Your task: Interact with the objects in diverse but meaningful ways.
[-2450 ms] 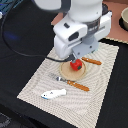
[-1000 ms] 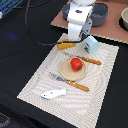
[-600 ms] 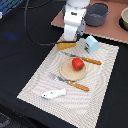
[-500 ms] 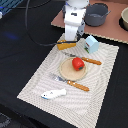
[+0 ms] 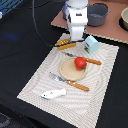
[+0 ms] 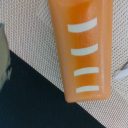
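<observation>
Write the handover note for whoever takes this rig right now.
Hand: low over the orange ridged block at the placemat's far edge; fingers wide open, holding nothing.
Tomato sits on the round plate.
Pale blue block stands at the mat's far corner, to the exterior view's right.
Fish piece lies at the near edge.
Done: tomato plated.
Left: the two blocks and fish, your choice.

tomato (image 5: 80, 62) on plate, bread block (image 6: 84, 47) flat

Tomato (image 5: 80, 62) on wooden plate (image 5: 67, 73)
</observation>
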Motion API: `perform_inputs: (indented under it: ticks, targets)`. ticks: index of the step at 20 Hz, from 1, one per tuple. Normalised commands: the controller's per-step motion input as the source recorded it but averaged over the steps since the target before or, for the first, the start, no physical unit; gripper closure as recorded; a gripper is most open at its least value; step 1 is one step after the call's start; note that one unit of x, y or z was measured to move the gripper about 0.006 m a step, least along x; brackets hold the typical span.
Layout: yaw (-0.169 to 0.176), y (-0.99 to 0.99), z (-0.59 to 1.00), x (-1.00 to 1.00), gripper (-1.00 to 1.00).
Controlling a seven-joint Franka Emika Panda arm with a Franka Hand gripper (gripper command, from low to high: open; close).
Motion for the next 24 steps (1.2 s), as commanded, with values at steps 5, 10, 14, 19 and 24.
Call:
perform_inputs:
  ticks: [5, 10, 14, 19, 24]
  targets:
    - [0.078, -0.01, -0.44, -0.32, -1.00]
    - [0.078, 0.00, -0.49, -0.34, -1.00]
    - [0.077, 0.00, -0.46, -0.33, -1.00]
    - [0.076, 0.00, -0.42, -0.30, 1.00]
    - [0.069, -0.02, -0.15, -0.19, 1.00]
